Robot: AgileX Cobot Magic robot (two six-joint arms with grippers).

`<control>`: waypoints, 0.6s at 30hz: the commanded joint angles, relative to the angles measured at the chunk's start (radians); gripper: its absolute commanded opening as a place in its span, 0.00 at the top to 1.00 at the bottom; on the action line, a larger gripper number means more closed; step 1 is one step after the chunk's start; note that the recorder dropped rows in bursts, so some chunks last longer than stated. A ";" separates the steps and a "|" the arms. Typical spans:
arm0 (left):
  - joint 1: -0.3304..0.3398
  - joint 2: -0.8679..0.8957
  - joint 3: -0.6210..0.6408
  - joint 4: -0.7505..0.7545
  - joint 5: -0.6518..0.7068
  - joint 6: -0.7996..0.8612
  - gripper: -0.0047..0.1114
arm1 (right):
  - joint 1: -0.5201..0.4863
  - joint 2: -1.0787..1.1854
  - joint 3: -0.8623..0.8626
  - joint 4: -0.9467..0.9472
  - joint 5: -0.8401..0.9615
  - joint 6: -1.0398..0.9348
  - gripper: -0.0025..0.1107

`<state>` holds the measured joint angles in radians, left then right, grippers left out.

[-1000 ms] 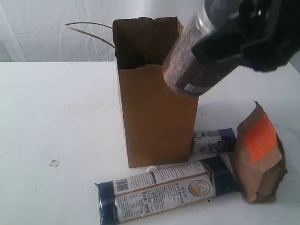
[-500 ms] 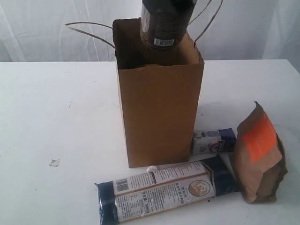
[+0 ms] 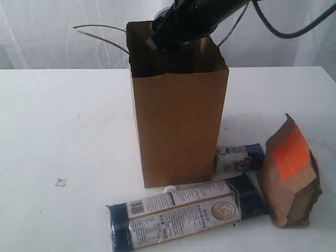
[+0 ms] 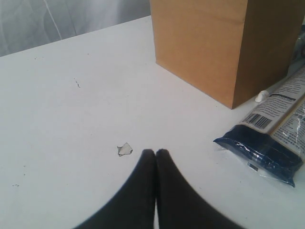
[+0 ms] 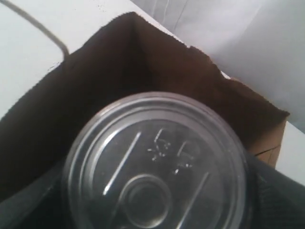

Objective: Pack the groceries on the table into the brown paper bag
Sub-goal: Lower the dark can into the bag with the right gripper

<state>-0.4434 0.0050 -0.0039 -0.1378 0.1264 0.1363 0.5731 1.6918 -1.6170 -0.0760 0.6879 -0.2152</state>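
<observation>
White tabletop (image 3: 63,121) runs under everything, with a pale curtain (image 3: 47,31) hanging behind it.

My right pincer (image 3: 167,38) reaches down from above into the open top of the brown paper bag (image 3: 178,126). It is clamped on the dark silver-lidded can (image 5: 155,167), with my dark fingers (image 5: 279,195) showing on either side of the round lid in my right wrist view. The can sits inside the mouth of the bag, with the brown inner walls all around it. How deep it hangs I cannot tell, since my own arm hides it from the outside. The bag stands upright near the middle of the table, its thin string handles (image 3: 100,30) sticking out at the top.

My left pincer (image 4: 155,153) is closed on nothing, tips pressed together, low over bare table to the left of the bag. Just beyond the tips lies a tiny clear wrapper scrap (image 4: 125,149).

Outward from the bag, the long navy-tan packet (image 3: 184,212) lies flat in front of its foot, with a small white bit (image 3: 169,189) between the two. The small blue-white packet (image 3: 239,157) lies just beside the bag's right wall. Further right, the brown pouch with orange label (image 3: 289,173) stands propped, near the long packet's end.
</observation>
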 commanded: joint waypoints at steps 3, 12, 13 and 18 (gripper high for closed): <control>0.001 -0.005 0.004 -0.004 0.005 -0.003 0.96 | -0.018 0.028 -0.038 0.007 -0.015 0.036 0.98; 0.001 -0.005 0.004 -0.004 0.005 -0.003 0.96 | -0.018 0.079 -0.038 0.067 -0.026 0.036 0.98; 0.001 -0.005 0.004 -0.004 0.005 -0.003 0.96 | -0.016 0.083 -0.038 0.067 -0.031 0.036 0.98; 0.001 -0.005 0.004 -0.004 0.005 -0.003 0.96 | -0.016 0.096 -0.038 0.069 -0.028 0.036 0.98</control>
<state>-0.4434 0.0050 -0.0039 -0.1378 0.1264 0.1363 0.5600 1.7781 -1.6514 -0.0087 0.6503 -0.1822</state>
